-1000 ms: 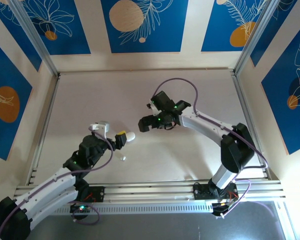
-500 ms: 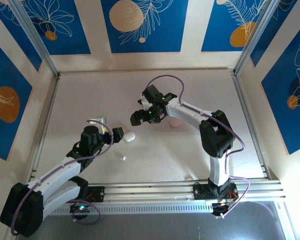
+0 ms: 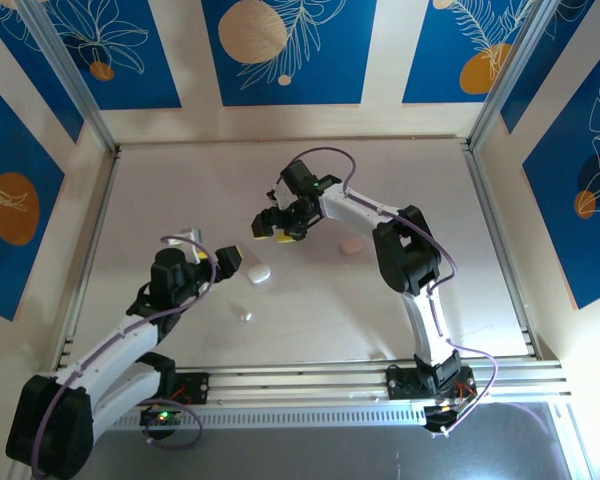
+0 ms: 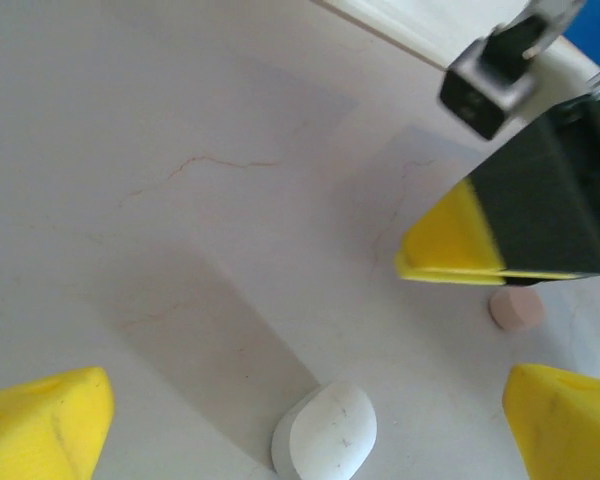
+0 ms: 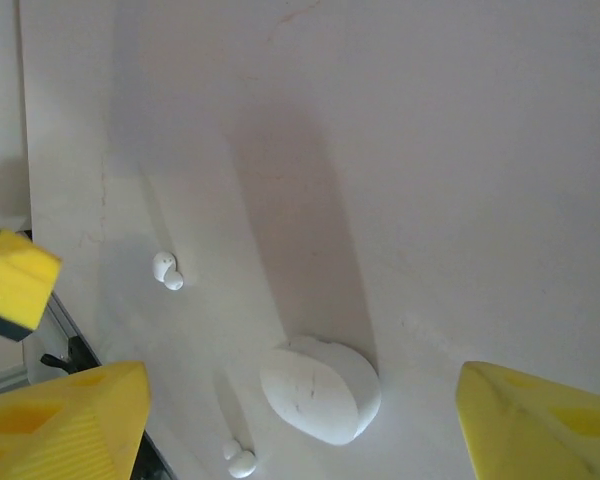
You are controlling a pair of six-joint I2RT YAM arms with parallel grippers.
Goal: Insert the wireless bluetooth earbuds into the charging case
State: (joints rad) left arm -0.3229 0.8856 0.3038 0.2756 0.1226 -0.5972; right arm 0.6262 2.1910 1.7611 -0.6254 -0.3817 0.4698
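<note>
Left claw (image 3: 208, 250) and right claw (image 3: 272, 213) both hang spread near the white case (image 3: 257, 271), white earbuds (image 5: 166, 270) lying nearby.

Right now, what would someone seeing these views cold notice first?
The yellow-tipped left gripper and right gripper, both open, face each other over mid-table with a white pebble-shaped case lying between them. Two tiny white earbuds lie loose on the table beside that case. A pale pink case sits apart, further right in the top view.
</note>
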